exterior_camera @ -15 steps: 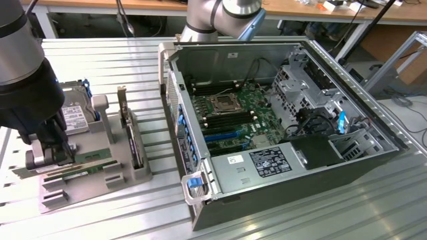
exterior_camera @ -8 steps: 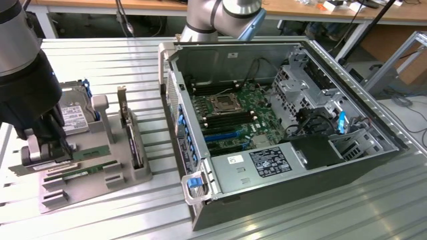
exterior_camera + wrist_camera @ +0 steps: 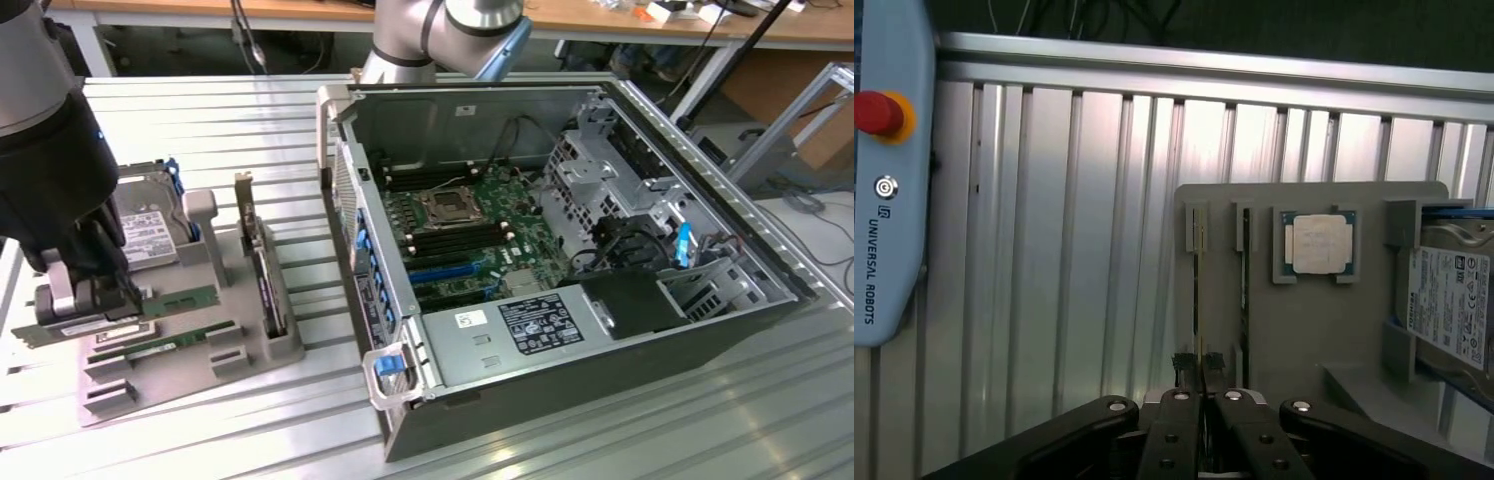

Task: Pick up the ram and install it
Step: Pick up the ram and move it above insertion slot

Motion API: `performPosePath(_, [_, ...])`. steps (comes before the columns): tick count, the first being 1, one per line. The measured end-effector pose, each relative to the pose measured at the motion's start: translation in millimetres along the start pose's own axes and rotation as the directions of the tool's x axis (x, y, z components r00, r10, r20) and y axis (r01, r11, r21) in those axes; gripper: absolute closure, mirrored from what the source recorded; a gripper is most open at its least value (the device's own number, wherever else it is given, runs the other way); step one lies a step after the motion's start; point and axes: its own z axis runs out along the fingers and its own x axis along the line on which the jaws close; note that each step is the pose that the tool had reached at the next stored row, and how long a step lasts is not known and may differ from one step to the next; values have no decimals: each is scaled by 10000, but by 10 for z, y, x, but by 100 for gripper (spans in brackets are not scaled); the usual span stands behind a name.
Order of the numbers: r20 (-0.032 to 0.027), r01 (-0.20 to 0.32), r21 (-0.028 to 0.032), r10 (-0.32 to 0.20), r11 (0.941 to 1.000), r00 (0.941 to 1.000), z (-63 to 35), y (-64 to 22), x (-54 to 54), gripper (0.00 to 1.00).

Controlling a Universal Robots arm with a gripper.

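The end effector is well above the gray holder that lies on the ribbed metal tabletop. Its two black fingers are pressed almost together and they pinch the ram by its thin edge. The ram is held on its edge above the outer slot of the holder, the slot that is farthest from the hard drive. Its far end is in the air, clear of the small slot block of the holder. Just beside it, in the next slot, a second dark stick stands on its edge. Between this stick and the hard drive, a processor chip lies flat in its own square pocket. In the exterior view, a dark expansion card stands on edge in the same holder. The open computer case lies on the exterior view's right of the holder, with the green motherboard visible inside. A blue control pendant with a red button lies on the tabletop, well apart from the holder.
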Motion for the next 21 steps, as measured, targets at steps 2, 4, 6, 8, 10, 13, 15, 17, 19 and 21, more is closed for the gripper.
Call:
performPosePath(2, [0, 0, 0, 0, 10000, 10000, -21, 0, 1, 88])
performPosePath(4, [1, 0, 0, 0, 10000, 10000, -50, 0, 2, 88])
performPosePath(6, [0, 0, 0, 0, 10000, 10000, -67, -1, 3, 88])
performPosePath(8, [1, 0, 0, 0, 10000, 10000, -81, -1, 4, 88])
performPosePath(10, [0, 0, 0, 0, 10000, 10000, -102, -1, 5, 88])
performPosePath(13, [1, 0, 0, 0, 10000, 10000, -141, -1, 7, 88])
performPosePath(15, [0, 0, 0, 0, 10000, 10000, -171, -2, 8, 88])
performPosePath(17, [0, 0, 0, 0, 10000, 10000, -214, -2, 10, 88])
performPosePath(19, [0, 0, 0, 0, 10000, 10000, -243, -2, 12, 88])
performPosePath(21, [0, 0, -1, 0, 10000, 10000, -272, -3, 13, 88])
